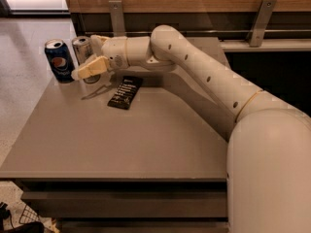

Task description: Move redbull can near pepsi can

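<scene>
The redbull can point(81, 48) is a slim silver can standing upright at the table's far left corner. The pepsi can point(59, 60), wider and dark blue with a round logo, stands upright just left of it, a small gap apart. My gripper point(93, 55) reaches in from the right and straddles the redbull can. One finger point(90, 68) lies across the front of the can and the other sits behind it. The fingers are spread apart and do not press on the can. The can's lower part is mostly hidden by the front finger.
A flat black snack packet point(125, 92) lies on the grey table point(121, 144) just right of the cans, under my forearm. The table's left edge runs close by the pepsi can. A wooden wall with metal brackets point(115, 14) stands behind.
</scene>
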`<action>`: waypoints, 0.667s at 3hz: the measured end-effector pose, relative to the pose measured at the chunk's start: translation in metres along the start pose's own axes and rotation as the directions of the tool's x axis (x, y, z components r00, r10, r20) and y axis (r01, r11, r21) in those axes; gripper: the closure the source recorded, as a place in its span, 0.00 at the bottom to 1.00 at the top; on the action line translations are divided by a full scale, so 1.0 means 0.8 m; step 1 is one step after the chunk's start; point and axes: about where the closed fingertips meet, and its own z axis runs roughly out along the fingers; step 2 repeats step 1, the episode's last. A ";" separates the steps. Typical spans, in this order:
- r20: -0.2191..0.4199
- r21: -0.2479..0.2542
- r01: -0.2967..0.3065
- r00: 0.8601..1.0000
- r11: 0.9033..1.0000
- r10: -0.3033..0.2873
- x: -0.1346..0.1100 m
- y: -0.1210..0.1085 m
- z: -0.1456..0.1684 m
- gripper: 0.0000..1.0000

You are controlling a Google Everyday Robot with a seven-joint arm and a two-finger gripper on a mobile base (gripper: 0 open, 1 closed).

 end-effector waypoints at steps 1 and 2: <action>0.000 0.000 0.000 1.000 1.000 0.000 0.000 0.000 0.000 0.00; 0.000 0.000 0.000 1.000 1.000 0.000 0.000 0.000 0.000 0.00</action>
